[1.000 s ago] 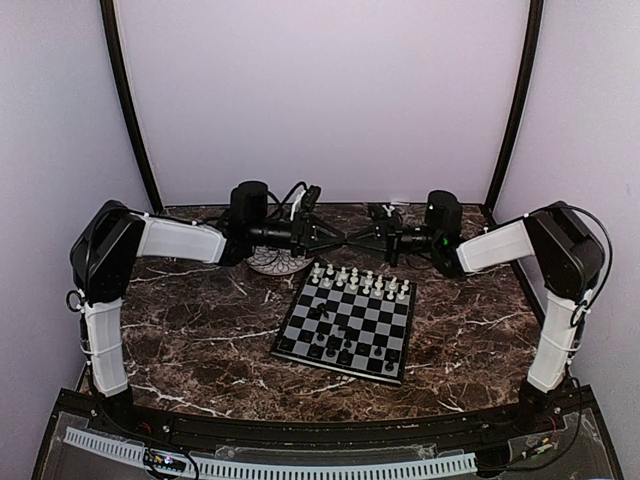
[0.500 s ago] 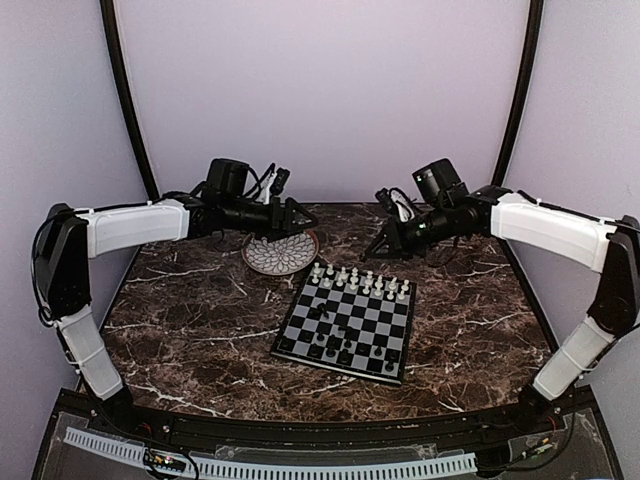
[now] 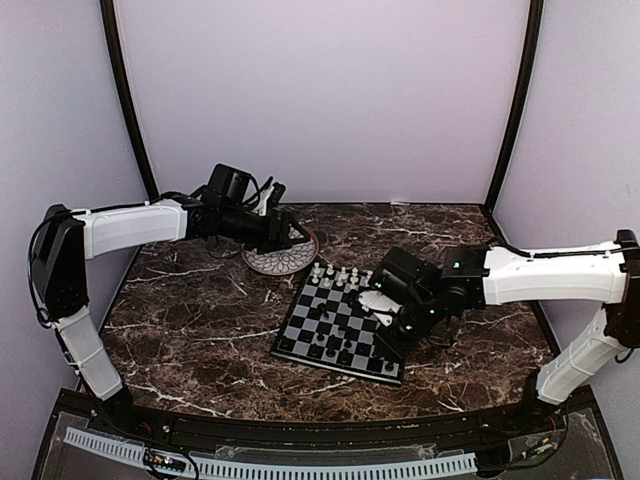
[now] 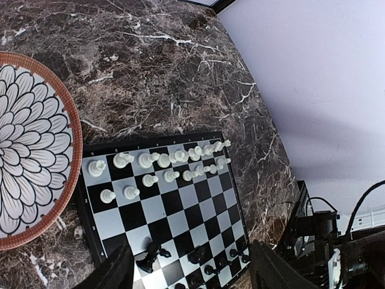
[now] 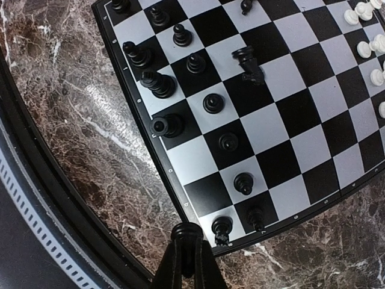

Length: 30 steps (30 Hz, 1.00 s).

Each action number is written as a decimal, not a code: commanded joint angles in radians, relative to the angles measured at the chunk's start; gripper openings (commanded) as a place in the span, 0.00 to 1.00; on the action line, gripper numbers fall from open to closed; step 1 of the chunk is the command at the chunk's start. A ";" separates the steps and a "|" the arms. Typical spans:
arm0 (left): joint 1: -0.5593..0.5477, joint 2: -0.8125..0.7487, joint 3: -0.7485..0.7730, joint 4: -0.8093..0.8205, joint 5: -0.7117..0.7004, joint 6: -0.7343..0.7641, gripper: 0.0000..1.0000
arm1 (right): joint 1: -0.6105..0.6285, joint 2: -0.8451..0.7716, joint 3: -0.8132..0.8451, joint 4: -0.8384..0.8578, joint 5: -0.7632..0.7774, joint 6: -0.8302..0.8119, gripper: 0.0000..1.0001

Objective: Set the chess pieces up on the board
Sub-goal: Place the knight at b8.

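Small black-and-silver checked chessboard point(image 5: 283, 126) partly set; left gripper empty, right gripper holding a black chess piece.
Tiny white chess pieces point(image 4: 146, 159) are ranged along its far rows, black chess pieces point(image 5: 157, 83) along its near rows, one toppled. The left gripper point(image 4: 192, 274) is held wide open off its far-left corner; the right gripper point(image 5: 186, 236) is closed by its near-right corner.

The tabletop point(image 3: 200, 320) is dark brown marbled stone with white veins; the board point(image 3: 300, 325) lies flat near its middle, turned slightly askew to its edges; a round plate point(image 3: 278, 262), white petal pattern and brown rim, rests just beside the board's far left corner; whether the two touch is unclear.
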 commanded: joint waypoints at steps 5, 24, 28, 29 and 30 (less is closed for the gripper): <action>-0.001 -0.068 -0.026 -0.022 -0.009 -0.015 0.68 | 0.055 0.090 0.035 -0.030 0.160 -0.051 0.00; -0.002 -0.088 -0.061 -0.034 -0.007 -0.022 0.67 | 0.052 0.183 0.040 0.053 0.142 -0.082 0.00; -0.001 -0.092 -0.068 -0.034 -0.006 -0.023 0.67 | 0.049 0.200 0.047 0.057 0.133 -0.089 0.00; -0.002 -0.094 -0.071 -0.035 -0.007 -0.023 0.67 | 0.050 0.202 0.046 0.056 0.132 -0.092 0.00; -0.002 -0.096 -0.073 -0.035 -0.008 -0.024 0.67 | 0.049 0.204 0.045 0.056 0.132 -0.093 0.00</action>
